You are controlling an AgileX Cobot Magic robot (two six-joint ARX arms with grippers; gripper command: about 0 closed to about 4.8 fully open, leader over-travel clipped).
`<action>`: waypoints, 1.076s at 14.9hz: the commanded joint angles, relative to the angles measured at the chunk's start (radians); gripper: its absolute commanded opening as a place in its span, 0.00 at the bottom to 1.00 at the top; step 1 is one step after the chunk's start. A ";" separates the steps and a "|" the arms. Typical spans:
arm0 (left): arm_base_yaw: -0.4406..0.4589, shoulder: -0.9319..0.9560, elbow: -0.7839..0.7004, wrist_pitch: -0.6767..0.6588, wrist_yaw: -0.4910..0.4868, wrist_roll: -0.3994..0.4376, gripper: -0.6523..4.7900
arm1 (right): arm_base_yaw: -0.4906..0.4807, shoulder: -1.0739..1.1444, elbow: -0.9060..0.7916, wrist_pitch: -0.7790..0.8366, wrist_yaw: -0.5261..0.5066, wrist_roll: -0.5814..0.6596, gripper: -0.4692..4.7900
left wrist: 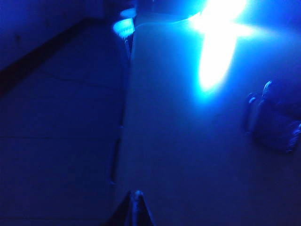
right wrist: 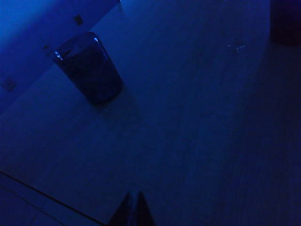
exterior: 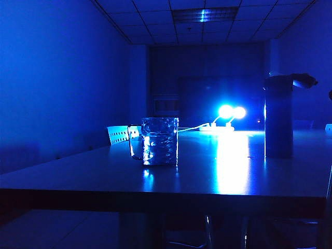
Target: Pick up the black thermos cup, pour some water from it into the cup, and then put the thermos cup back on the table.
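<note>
Exterior view: tall dark cylindrical thermos cup (exterior: 279,116) and dimpled clear glass mug (exterior: 160,141) upright, well apart, on glossy counter (exterior: 207,176).
Left claw (left wrist: 136,207) and right claw (right wrist: 134,209) both clenched, holding nothing, above the counter.

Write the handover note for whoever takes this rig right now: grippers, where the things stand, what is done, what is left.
Left gripper: shut, empty, above the table's left edge, away from both vessels.
Right gripper: shut, empty, above the glossy wooden table, touching nothing.
Tall dark thermos cup with flip lid: upright on the table, right side of the exterior view.
Short dimpled clear glass mug: upright, left of centre, apart from the thermos.
Done: cannot tell whether water has been poured; too dark.
Left: if not poured, grasp thermos, pour into mug, set it back.
</note>
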 commanded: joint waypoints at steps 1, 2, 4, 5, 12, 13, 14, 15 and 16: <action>-0.004 0.001 -0.001 0.008 -0.109 0.015 0.11 | -0.001 -0.003 0.004 0.011 -0.002 0.004 0.07; -0.014 0.001 -0.001 0.005 -0.127 0.013 0.11 | -0.001 -0.003 0.004 0.011 -0.003 0.004 0.07; -0.048 0.001 -0.001 0.006 -0.126 0.013 0.11 | -0.001 -0.003 0.004 0.011 -0.003 0.004 0.07; -0.053 0.001 -0.001 0.006 -0.119 0.014 0.11 | -0.001 -0.003 0.004 0.011 -0.003 0.004 0.07; -0.051 0.001 -0.001 0.003 -0.119 0.014 0.11 | -0.001 -0.003 0.004 0.011 -0.003 0.004 0.07; -0.051 0.001 -0.001 0.003 -0.119 0.014 0.11 | -0.001 -0.003 0.004 0.011 -0.003 0.004 0.07; -0.051 0.001 -0.001 0.003 -0.119 0.014 0.11 | -0.001 -0.003 0.004 0.011 -0.003 0.003 0.07; -0.051 0.001 -0.001 0.003 -0.119 0.014 0.11 | -0.002 -0.003 0.004 0.011 0.007 0.003 0.07; -0.051 0.001 -0.001 0.003 -0.119 0.014 0.11 | -0.002 -0.003 0.004 0.011 0.061 -0.021 0.07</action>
